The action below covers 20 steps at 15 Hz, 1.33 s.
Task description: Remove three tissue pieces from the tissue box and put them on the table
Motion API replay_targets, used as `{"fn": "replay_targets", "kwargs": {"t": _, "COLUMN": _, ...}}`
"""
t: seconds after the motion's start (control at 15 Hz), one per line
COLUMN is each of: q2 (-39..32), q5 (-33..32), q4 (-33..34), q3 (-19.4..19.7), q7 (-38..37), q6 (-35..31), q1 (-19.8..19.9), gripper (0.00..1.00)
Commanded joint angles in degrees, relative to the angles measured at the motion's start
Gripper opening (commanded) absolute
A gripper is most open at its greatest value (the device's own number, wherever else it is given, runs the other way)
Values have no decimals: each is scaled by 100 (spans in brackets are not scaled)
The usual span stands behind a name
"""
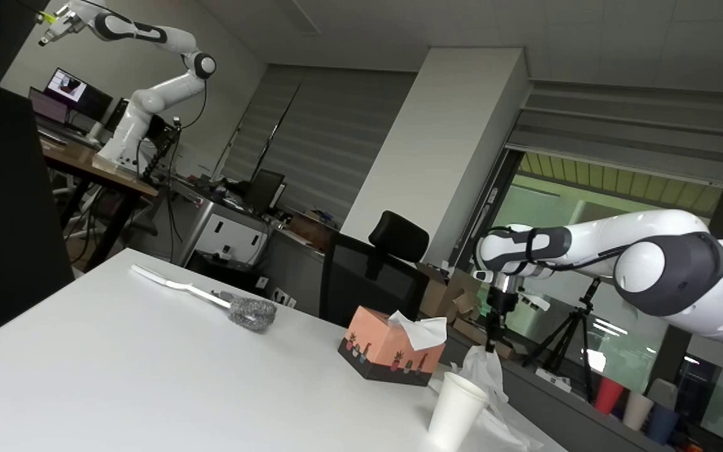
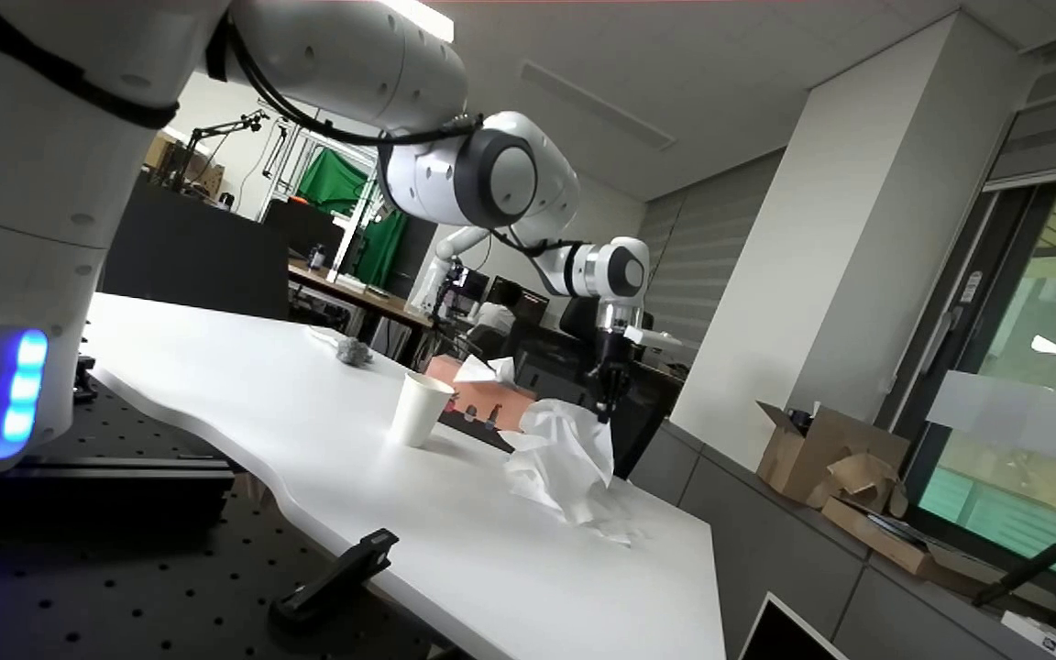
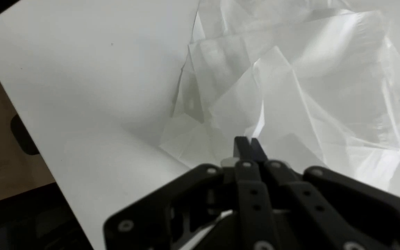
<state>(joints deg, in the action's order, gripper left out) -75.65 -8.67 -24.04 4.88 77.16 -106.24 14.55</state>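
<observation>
My gripper (image 1: 491, 346) points down and is shut on the top of a white tissue piece (image 1: 486, 371). It also shows shut in an exterior view (image 2: 605, 414) and in the wrist view (image 3: 250, 139), where a tissue fold rises to its fingertips. The held tissue hangs down toward the white table (image 2: 510, 568). More crumpled tissue (image 2: 606, 524) lies on the table beneath it, also in the wrist view (image 3: 325, 66); how many sheets cannot be told. The salmon-pink tissue box (image 1: 361, 339) stands beside the gripper, with another tissue (image 1: 423, 333) sticking out of its slot.
A white paper cup (image 1: 457, 411) stands upright near the box, also in an exterior view (image 2: 420, 410). A white-handled grey brush (image 1: 251, 312) lies farther along the table. A black clamp (image 2: 335, 582) sits at the table's edge. A black chair (image 1: 371, 276) stands behind the table.
</observation>
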Motion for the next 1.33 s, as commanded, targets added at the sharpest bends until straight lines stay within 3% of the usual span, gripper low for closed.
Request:
{"fn": "replay_targets", "kwargs": {"t": 0.0, "q2": -231, "q5": -90, "q4": -24, "q3": 77, "q7": -66, "q6": -259, "q1": -90, "gripper": 0}}
{"fn": "replay_targets", "kwargs": {"t": 0.2, "q2": -425, "q5": -301, "q4": -10, "q3": 244, "q7": -26, "q6": -477, "q1": -209, "gripper": 0}}
{"fn": "replay_targets", "kwargs": {"t": 0.6, "q2": -772, "q5": -1124, "q4": 36, "q3": 938, "q7": -134, "q6": -945, "q1": -469, "gripper": 0}}
{"fn": "replay_targets", "kwargs": {"t": 0.67, "q2": -999, "q5": -1100, "q4": 471, "q3": 931, "q7": -117, "q6": -728, "q1": -443, "gripper": 26}}
{"fn": "replay_targets", "kwargs": {"t": 0.73, "q2": -721, "q5": -1053, "q4": 54, "q3": 906, "q7": -152, "q6": -838, "q1": -496, "gripper": 27}}
{"fn": "replay_targets", "kwargs": {"t": 1.27, "q2": 509, "q5": 27, "q4": 178, "q3": -6, "q7": -3, "q6": 481, "q1": -795, "gripper": 80}}
